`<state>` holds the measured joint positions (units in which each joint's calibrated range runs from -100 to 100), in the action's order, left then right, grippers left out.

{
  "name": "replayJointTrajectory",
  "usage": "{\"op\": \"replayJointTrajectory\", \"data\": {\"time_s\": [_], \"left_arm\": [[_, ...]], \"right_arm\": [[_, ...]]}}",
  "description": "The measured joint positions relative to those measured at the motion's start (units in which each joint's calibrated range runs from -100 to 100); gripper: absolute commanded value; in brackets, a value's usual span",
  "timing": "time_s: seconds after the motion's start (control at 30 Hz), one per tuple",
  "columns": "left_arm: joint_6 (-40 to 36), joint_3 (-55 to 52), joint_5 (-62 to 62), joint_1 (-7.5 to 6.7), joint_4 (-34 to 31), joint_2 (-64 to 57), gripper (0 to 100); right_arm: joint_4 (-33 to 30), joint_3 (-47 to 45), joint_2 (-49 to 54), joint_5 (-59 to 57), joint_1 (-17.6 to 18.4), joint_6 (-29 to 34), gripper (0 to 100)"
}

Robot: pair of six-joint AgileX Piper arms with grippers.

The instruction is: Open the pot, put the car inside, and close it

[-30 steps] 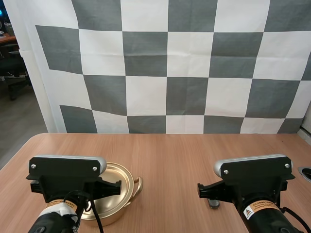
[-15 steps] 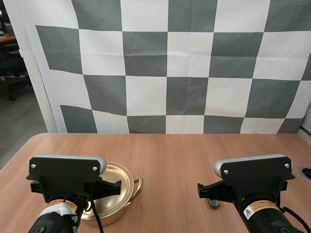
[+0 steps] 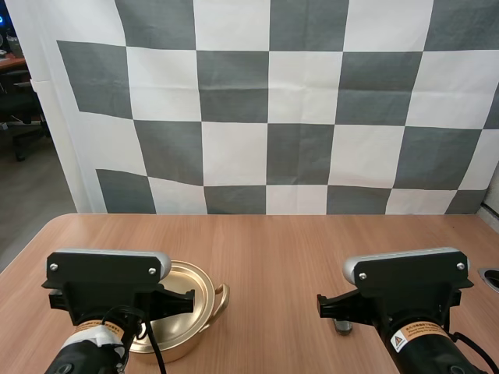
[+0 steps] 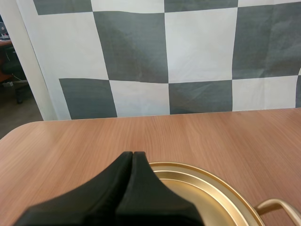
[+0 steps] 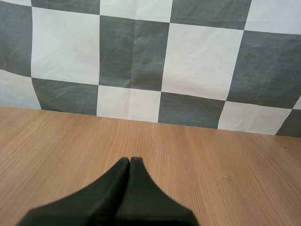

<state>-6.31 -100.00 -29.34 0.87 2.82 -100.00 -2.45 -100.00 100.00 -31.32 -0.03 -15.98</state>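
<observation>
We see a wooden table (image 3: 273, 249) across the lower half of the frame, with a dark round fitting (image 3: 491, 278) at its right edge.

You saw a gold pot (image 3: 193, 294) sitting upright at seven o'clock, its loop handle (image 3: 223, 297) pointing toward three o'clock.

My black left arm (image 3: 105, 292) sits low by the near left corner of the brown wooden tabletop (image 3: 273, 249), and my black right arm (image 3: 405, 292) sits low by the near right corner, both pointing at the far edge. The left gripper (image 4: 133, 154) has its two black fingers pressed together with nothing between them, and the right gripper (image 5: 130, 160) does too.
</observation>
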Motion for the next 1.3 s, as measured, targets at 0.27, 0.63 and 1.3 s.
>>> {"op": "replayJointTrajectory", "data": {"time_s": [0.27,0.63,1.3], "left_arm": [[0.00,0.00,0.00,0.00,0.00,0.00,0],[0.00,0.00,0.00,0.00,0.00,0.00,0],[0.00,0.00,0.00,0.00,0.00,0.00,0]], "right_arm": [[0.00,0.00,0.00,0.00,0.00,0.00,0],[0.00,0.00,0.00,0.00,0.00,0.00,0],[4.41,0.00,0.00,0.39,0.00,0.21,0]]}}
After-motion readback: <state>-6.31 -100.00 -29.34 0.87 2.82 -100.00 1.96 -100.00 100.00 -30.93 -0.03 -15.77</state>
